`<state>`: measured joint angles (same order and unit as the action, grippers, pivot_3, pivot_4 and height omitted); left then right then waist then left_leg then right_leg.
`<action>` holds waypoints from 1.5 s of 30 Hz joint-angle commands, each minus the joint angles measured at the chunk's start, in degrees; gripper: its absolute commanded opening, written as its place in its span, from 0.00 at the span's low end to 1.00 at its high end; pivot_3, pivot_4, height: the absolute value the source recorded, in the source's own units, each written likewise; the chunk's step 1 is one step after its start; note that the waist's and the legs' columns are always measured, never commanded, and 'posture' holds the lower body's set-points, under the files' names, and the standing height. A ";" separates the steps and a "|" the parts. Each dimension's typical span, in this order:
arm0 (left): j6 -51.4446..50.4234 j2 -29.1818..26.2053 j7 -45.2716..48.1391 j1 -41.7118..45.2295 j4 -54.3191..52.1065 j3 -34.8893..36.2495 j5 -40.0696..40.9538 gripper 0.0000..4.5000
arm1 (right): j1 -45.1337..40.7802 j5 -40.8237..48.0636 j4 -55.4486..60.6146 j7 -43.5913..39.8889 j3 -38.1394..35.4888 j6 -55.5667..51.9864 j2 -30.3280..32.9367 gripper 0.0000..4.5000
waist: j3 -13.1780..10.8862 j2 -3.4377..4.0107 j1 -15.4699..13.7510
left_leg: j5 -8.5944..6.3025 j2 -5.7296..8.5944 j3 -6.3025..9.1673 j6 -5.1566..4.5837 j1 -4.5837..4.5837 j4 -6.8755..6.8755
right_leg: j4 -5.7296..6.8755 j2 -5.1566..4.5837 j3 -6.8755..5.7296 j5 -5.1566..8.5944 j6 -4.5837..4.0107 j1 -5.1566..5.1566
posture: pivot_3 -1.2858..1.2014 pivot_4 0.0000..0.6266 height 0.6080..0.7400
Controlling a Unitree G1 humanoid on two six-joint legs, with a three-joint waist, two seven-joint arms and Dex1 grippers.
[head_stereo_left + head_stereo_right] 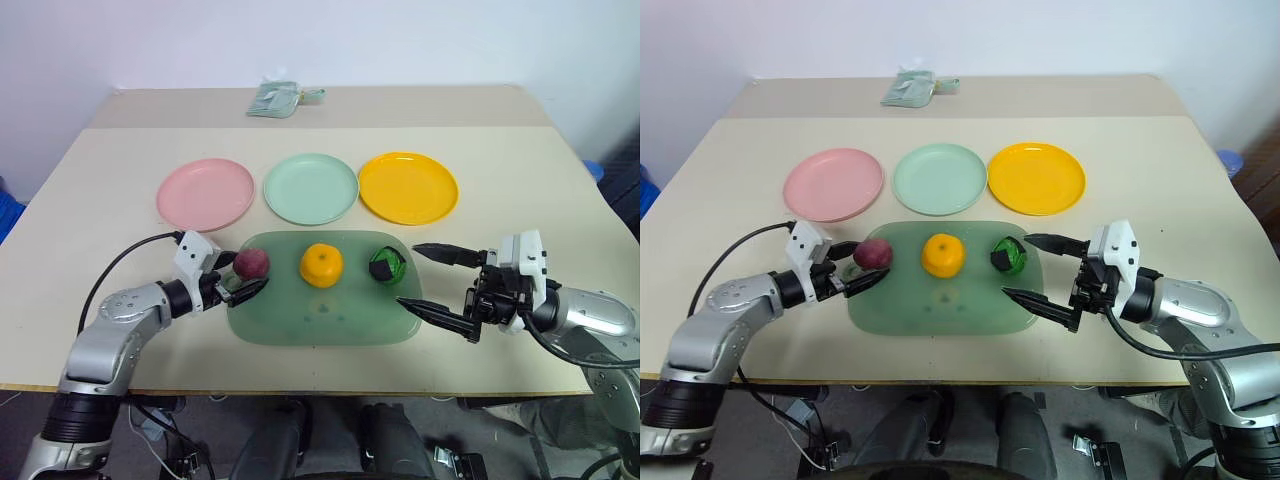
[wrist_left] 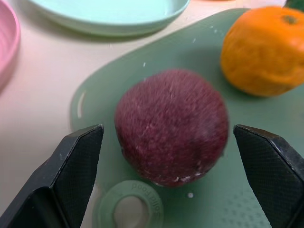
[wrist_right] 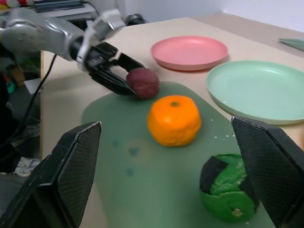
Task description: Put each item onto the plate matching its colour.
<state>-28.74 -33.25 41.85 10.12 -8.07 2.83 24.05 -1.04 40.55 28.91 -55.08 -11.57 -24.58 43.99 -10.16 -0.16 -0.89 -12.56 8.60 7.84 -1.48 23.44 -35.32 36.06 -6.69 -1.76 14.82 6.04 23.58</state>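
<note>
On the translucent green tray (image 1: 320, 322) three items lie in a row: a dark purple-red one (image 1: 251, 263), an orange one (image 1: 321, 265) and a dark green one with black patches (image 1: 386, 266). My left gripper (image 1: 243, 273) is open at the tray's left end. Its fingers (image 2: 71, 175) stand on either side of the purple-red item (image 2: 171, 126), with a small gap on each side. My right gripper (image 1: 408, 275) is open at the tray's right end, just right of the green item (image 3: 228, 190), holding nothing. Behind the tray lie the pink plate (image 1: 205, 193), mint plate (image 1: 311, 188) and yellow-orange plate (image 1: 408, 187), all bare.
A pale green packet (image 1: 275, 99) lies at the table's far edge, behind the plates. A small round green ring (image 2: 128, 209) sits on the tray under the left gripper. A black cable (image 1: 125, 262) loops from the left wrist over the table.
</note>
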 commanded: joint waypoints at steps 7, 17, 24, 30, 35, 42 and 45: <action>2.53 2.49 -3.53 3.88 0.33 2.23 -1.35 0.52 | -2.37 -0.22 2.80 2.32 0.15 0.20 -0.71 1.00 | 0.00 -0.01 0.06 | 0.02 0.00 0.00 0.01 0.00 -0.02 | 0.03 0.01 0.00 -0.02 0.03 0.01 | 0.52 0.24 1.00; 4.52 10.59 -27.34 20.59 16.48 10.73 -6.76 0.52 | -11.42 -7.75 -3.26 9.77 4.56 3.74 -6.96 1.00 | -0.01 -0.06 0.01 | 0.01 -0.01 0.03 0.12 0.01 -0.52 | 0.11 0.17 -0.02 -0.31 0.27 -0.16 | 0.52 0.24 1.00; 8.16 15.66 -42.24 28.43 29.01 15.30 -9.52 0.60 | -13.95 -12.15 -7.89 10.78 6.41 7.73 -10.30 1.00 | -0.02 -0.08 0.00 | 0.02 0.02 0.01 0.00 0.03 -0.64 | 0.16 0.18 0.00 -0.40 0.35 -0.16 | 0.52 0.24 1.00; 8.16 16.72 -42.26 26.19 24.72 14.92 -9.53 0.99 | -13.76 -13.76 -8.41 11.34 6.31 9.32 -11.13 1.00 | -0.02 -0.09 0.06 | 0.08 0.04 0.01 0.11 0.07 -0.76 | 0.16 0.18 0.00 -0.47 0.39 -0.18 | 0.52 0.24 1.00; 14.20 14.49 -28.05 18.76 16.96 14.59 -4.61 0.99 | -15.82 -16.43 -7.84 14.44 9.87 5.67 -12.43 1.00 | -0.01 -0.07 0.41 | 0.07 0.01 0.00 0.10 0.06 -0.76 | 0.20 0.19 0.02 -0.51 0.33 -0.15 | 0.52 0.24 1.00; 13.70 3.77 4.59 4.70 5.68 13.68 8.50 0.99 | -22.32 -19.18 -6.31 20.98 18.96 -9.16 -15.88 1.00 | 0.00 0.00 0.35 | 0.08 -0.11 -0.02 0.19 0.06 -0.73 | 0.29 0.26 0.04 -0.59 0.12 -0.01 | 0.52 0.24 1.00; 13.54 -1.82 17.46 0.74 4.41 12.78 11.75 0.99 | -25.26 -20.82 -8.15 21.67 22.50 -12.22 -17.75 1.00 | -0.01 0.01 0.27 | 0.05 -0.13 -0.02 0.23 0.05 -0.72 | 0.25 0.28 0.05 -0.49 -0.07 0.15 | 0.52 0.24 1.00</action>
<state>-15.46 -33.53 53.10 11.06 -1.34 15.69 33.36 -24.72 20.39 20.03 -33.99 10.21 -35.55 26.82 -10.17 -0.14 -0.62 -12.51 8.47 7.82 -1.25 23.50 -36.04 36.31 -6.41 -1.70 14.33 5.96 23.74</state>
